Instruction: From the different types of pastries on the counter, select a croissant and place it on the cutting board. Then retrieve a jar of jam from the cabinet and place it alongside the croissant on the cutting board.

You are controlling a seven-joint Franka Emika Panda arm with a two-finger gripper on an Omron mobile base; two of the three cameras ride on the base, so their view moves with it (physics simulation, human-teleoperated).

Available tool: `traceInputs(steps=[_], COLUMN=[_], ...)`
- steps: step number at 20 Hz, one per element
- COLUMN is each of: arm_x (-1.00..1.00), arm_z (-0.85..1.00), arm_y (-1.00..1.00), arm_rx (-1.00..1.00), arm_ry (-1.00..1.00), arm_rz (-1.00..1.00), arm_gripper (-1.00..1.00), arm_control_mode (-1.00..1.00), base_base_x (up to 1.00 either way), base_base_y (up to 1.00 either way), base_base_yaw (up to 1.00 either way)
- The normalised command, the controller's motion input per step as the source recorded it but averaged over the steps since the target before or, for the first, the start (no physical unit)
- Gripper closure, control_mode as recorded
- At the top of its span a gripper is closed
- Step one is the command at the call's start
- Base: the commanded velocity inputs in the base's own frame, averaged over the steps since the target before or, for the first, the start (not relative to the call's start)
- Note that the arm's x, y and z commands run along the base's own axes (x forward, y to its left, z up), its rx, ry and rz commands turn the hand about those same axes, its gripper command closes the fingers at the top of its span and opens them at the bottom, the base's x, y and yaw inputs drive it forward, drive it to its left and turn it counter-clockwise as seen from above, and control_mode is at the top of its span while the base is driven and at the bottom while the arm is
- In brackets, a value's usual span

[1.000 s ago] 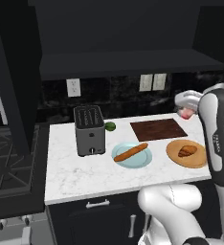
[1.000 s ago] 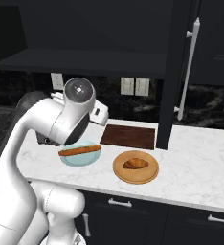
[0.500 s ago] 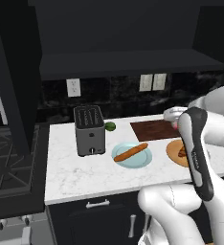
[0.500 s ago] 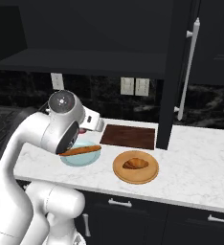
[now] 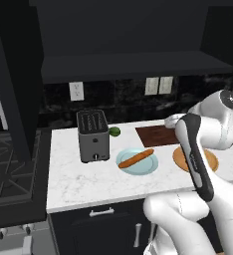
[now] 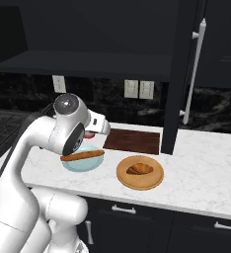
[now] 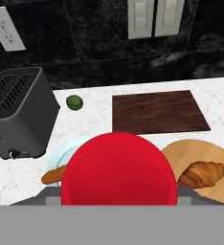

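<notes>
Through the hand view we see the gripper (image 7: 118,203) seemingly clasping the jar of jam (image 7: 118,174); from the right, the croissant (image 6: 139,169) sits off the cutting board (image 6: 133,141).

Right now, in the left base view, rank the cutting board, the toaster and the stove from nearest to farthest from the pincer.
1. Cutting board: just left of the pincer, which holds the jar of jam.
2. Toaster: further left on the counter.
3. Stove: far left, beyond the counter's end.
</notes>
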Motion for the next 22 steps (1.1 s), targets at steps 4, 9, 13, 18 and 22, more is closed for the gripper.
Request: traceInputs(steps=[4,9,13,18,22], arm_x=[-0.04,0.53,0.42,0.23,0.00], arm_z=[-0.47,-0.01,0.00,0.00,-0.68], arm_y=[0.00,0.00,0.07,-0.09,0.00], arm_rx=[0.01,-0.01,-0.01,0.01,-0.05], arm_ry=[0.02,0.00,0.00,0.00,0.00], arm_rz=[-0.01,-0.01,-0.02,0.00,0.00], arm_gripper=[1.00,1.00,1.00,1.00,1.00], arm_control_mode=[-1.00,-1.00,-1.00,-1.00,-1.00], base_base_x=[0.00,0.00,0.00,0.00,0.00], base_base_y=[0.00,0.00,0.00,0.00,0.00], base_base_yaw=[0.00,0.00,0.00,0.00,0.00])
